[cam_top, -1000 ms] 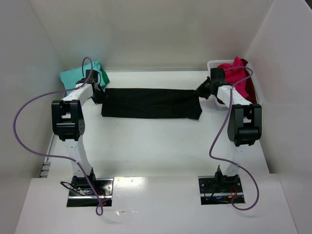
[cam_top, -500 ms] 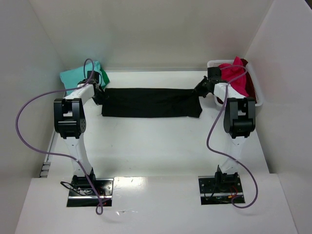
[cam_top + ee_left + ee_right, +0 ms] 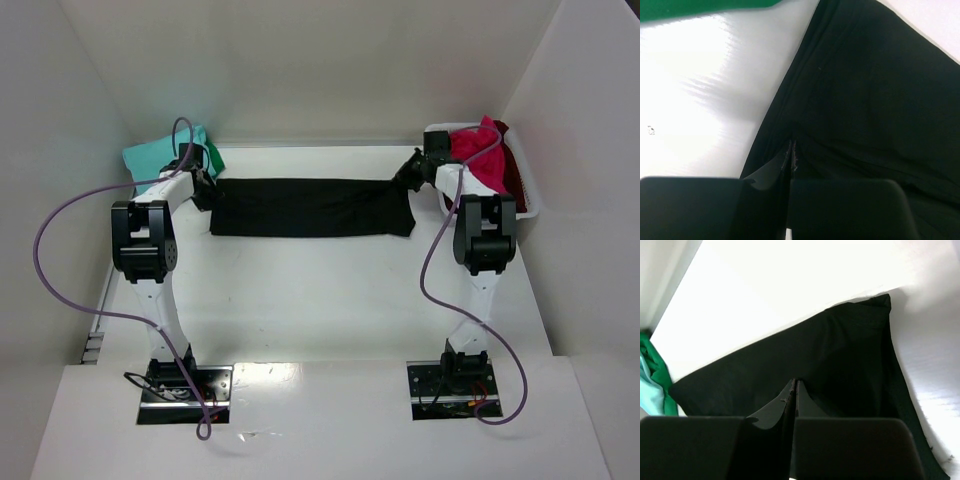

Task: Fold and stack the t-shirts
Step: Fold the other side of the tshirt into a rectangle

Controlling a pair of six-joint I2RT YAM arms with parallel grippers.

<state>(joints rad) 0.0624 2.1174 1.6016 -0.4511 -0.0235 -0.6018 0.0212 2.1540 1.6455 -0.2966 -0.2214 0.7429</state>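
My left gripper (image 3: 791, 146) is pinched tight on the left end of the black t-shirt (image 3: 310, 208). My right gripper (image 3: 794, 385) is pinched tight on its right end. Both pairs of jaws are closed down to a slit on the black cloth.

The shirt lies as 1 long, narrow band across the far middle of the table (image 3: 320, 300), flat between my 2 arms. I judge it part-folded lengthwise, with the crosswise folds not yet made.

Beyond its left end, in the far left corner, the teal t-shirt (image 3: 160, 152) and the green t-shirt (image 3: 213, 158) lie folded in a stack. On the right, the pink-red t-shirt (image 3: 480, 150) and the dark red t-shirt (image 3: 512, 172) sit bunched in the white basket (image 3: 437, 131), plainly unfolded.

1 neat stack shows in the far left corner. By my reckoning the task is about midway: 2 shirts folded and stacked, 1 half done and at least 2 not yet begun.
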